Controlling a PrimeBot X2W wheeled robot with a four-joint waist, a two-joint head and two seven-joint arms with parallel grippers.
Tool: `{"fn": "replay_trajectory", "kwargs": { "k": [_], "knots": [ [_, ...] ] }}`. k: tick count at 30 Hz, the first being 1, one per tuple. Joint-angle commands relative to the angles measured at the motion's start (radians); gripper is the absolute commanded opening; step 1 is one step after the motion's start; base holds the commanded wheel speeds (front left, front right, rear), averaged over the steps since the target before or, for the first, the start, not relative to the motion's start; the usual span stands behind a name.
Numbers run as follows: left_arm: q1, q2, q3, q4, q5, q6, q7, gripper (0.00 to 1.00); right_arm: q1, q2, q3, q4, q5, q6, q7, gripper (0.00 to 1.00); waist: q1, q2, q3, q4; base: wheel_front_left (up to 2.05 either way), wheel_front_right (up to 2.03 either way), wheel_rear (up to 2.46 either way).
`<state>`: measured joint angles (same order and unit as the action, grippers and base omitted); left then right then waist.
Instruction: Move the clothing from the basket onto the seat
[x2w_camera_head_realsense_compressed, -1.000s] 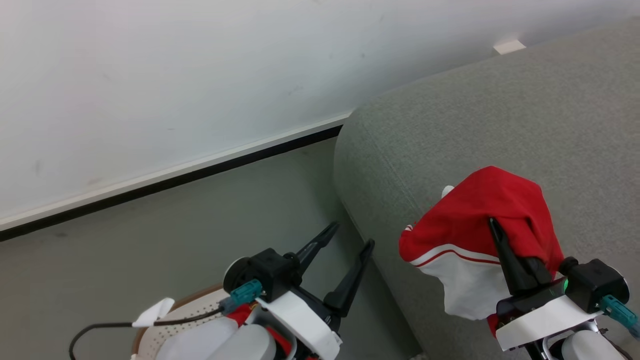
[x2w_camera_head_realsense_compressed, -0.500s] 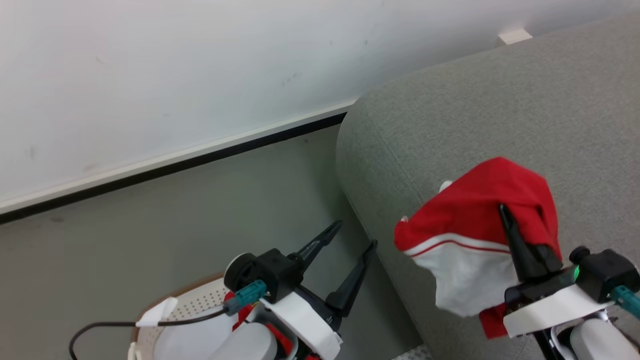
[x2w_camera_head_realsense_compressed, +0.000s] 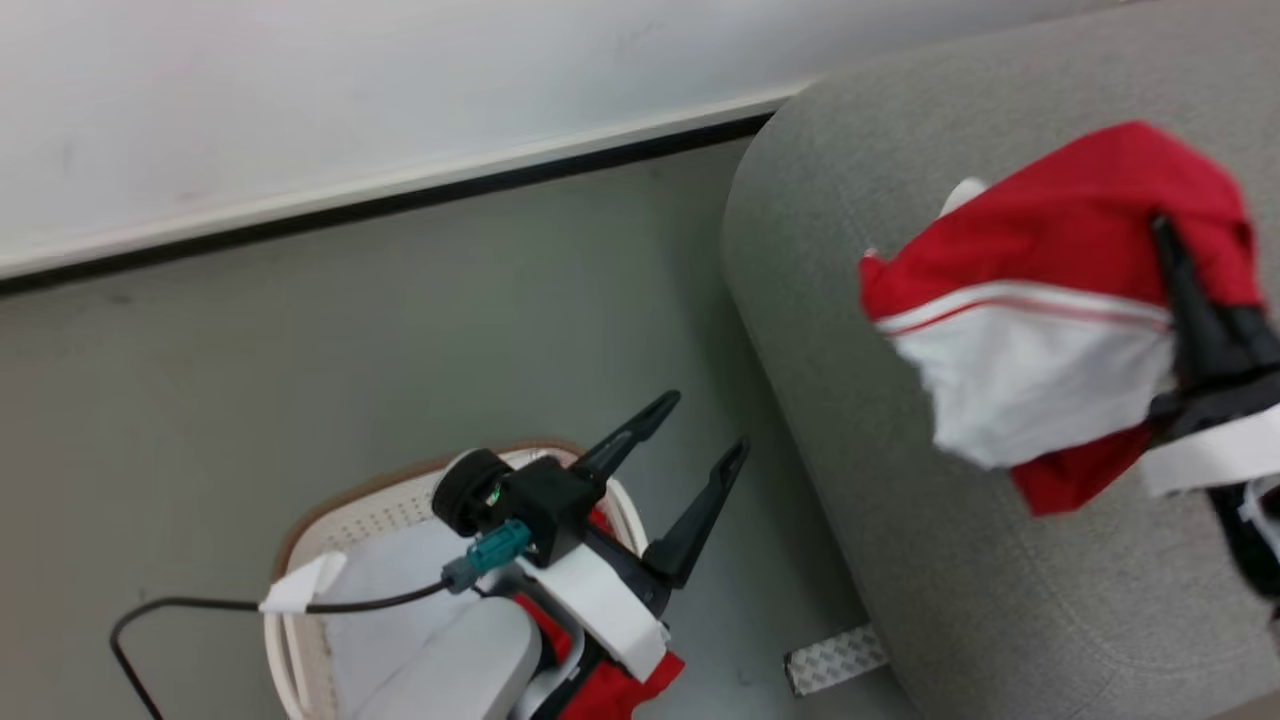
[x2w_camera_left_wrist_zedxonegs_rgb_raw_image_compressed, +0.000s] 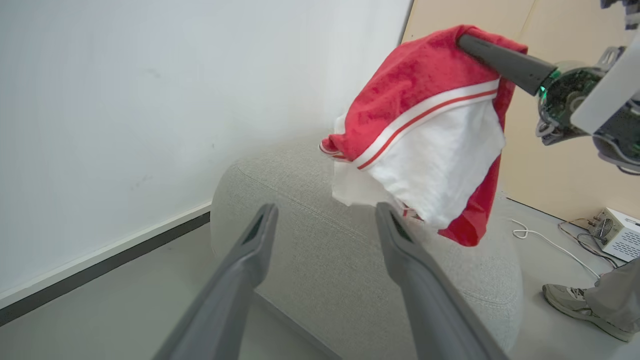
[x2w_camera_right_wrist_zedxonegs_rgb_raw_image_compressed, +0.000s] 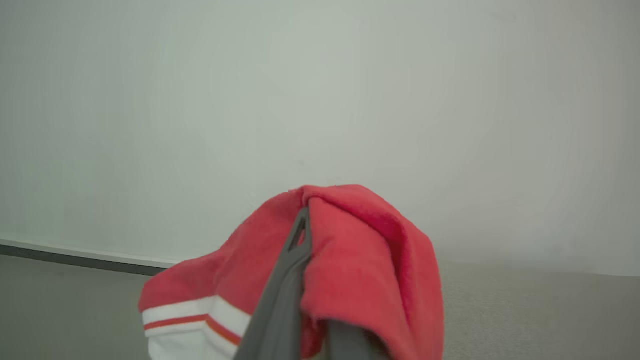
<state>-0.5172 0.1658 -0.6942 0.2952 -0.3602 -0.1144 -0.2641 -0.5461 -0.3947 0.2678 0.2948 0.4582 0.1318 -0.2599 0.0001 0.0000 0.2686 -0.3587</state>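
The right gripper (x2w_camera_head_realsense_compressed: 1166, 240) pinches the red-and-white garment (x2w_camera_head_realsense_compressed: 1030, 350) by one fold, hanging it above the sofa (x2w_camera_head_realsense_compressed: 900, 520) near its rounded edge; released here, it could slide to the floor (x2w_camera_head_realsense_compressed: 400, 350). The left gripper (x2w_camera_head_realsense_compressed: 705, 428) hovers spread and empty above the basket (x2w_camera_head_realsense_compressed: 330, 520) and more red cloth (x2w_camera_head_realsense_compressed: 625, 690).

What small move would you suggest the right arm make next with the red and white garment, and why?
Probably lower the right gripper toward the seat before opening. It is shut on the red and white garment, which hangs above the grey upholstery, its lowest folds apparently not touching. Releasing lower should land it well on the seat.
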Motion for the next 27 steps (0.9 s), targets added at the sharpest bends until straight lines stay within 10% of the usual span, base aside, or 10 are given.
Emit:
{"fn": "replay_trajectory", "kwargs": {
  "k": [1, 16, 27],
  "knots": [
    [-0.018, 0.009, -0.001, -0.001, 0.018, -0.003, 0.002, 1.00, -0.039, -0.010, -0.005, 0.014, 0.015, -0.002, -0.001, 0.00, -0.0001, 0.0000, 0.064, 0.045, 0.00, 0.00, 0.00],
    [-0.120, 0.082, 0.011, -0.062, 0.030, -0.002, 0.030, 1.00, -0.477, -0.276, -0.006, 0.292, 0.054, -0.002, 0.060, 0.00, -0.0001, 0.0000, 0.355, 0.166, 0.00, 0.00, 0.00],
    [-0.136, 0.086, 0.020, -0.056, 0.014, 0.002, 0.020, 1.00, -0.618, -0.286, 0.111, 0.570, 0.055, -0.002, 0.298, 0.00, -0.0001, 0.0000, 0.405, 0.206, 0.00, 0.00, 0.00]
  ]
}}
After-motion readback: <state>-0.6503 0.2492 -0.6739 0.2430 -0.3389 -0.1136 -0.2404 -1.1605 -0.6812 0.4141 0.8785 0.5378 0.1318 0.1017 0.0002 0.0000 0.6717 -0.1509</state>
